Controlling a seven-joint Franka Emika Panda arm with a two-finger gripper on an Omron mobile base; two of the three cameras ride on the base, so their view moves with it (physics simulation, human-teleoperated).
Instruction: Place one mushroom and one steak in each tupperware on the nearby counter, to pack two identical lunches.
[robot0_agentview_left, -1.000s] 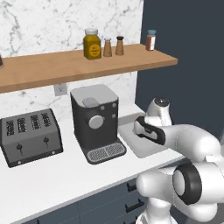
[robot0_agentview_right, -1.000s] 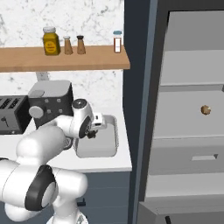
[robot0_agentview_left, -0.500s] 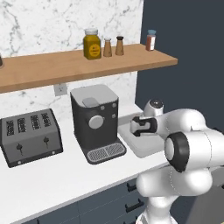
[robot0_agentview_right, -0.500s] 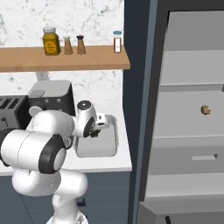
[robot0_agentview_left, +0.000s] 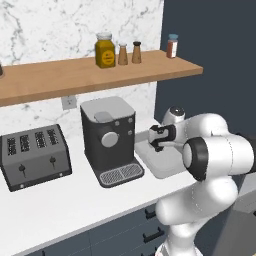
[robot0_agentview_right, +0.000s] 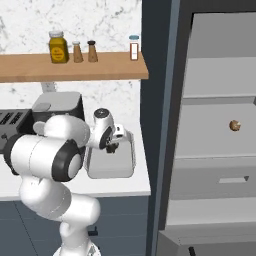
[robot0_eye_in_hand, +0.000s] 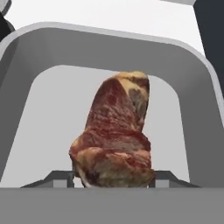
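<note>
A raw red steak (robot0_eye_in_hand: 116, 140) stands upright between my fingertips (robot0_eye_in_hand: 59, 177), and my gripper (robot0_eye_in_hand: 113, 177) is shut on it. It hangs just above the floor of a pale grey tupperware (robot0_eye_in_hand: 52, 109) whose curved rim fills the hand view. The tupperware (robot0_agentview_left: 167, 165) sits at the right end of the white counter (robot0_agentview_left: 75, 200), next to the coffee machine, with my gripper (robot0_agentview_left: 159, 140) over its back part. From the right side the gripper (robot0_agentview_right: 112, 145) is above the same tupperware (robot0_agentview_right: 110, 167). A small brown mushroom (robot0_agentview_right: 235, 125) lies on a fridge shelf.
A black-and-grey coffee machine (robot0_agentview_left: 110, 140) stands directly left of the tub, and a toaster (robot0_agentview_left: 35, 155) is further left. A wooden wall shelf (robot0_agentview_left: 100, 72) with jars hangs above. The open fridge (robot0_agentview_right: 220, 125) is to the right of the counter's end.
The arm's elbow has swung up and round towards the cameras. The hand has stayed over the tub with the steak in it, shifting only slightly.
</note>
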